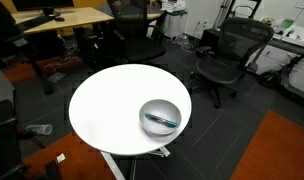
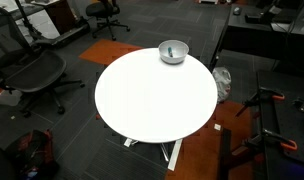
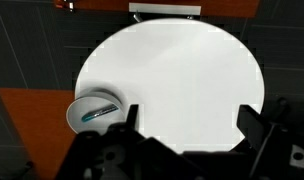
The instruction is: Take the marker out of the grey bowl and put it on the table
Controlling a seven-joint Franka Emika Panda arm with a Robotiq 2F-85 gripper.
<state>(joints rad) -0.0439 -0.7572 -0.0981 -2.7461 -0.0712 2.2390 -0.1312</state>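
Observation:
The grey bowl (image 1: 160, 117) sits near the edge of the round white table (image 1: 112, 105). It also shows in an exterior view (image 2: 173, 51) and in the wrist view (image 3: 94, 111). The marker (image 1: 163, 120), a short dark teal stick, lies inside the bowl; it shows in the wrist view (image 3: 99, 112) and faintly in an exterior view (image 2: 172, 53). My gripper (image 3: 190, 118) is open and empty, high above the table, with the bowl to its left in the wrist view. The arm is partly seen in the exterior views.
Black office chairs (image 1: 227, 55) and a wooden desk (image 1: 67, 20) stand around the table. Another chair (image 2: 32, 72) stands by the table's side. Orange floor patches (image 2: 197, 150) lie under the table. A dark stand (image 2: 267, 110) is nearby.

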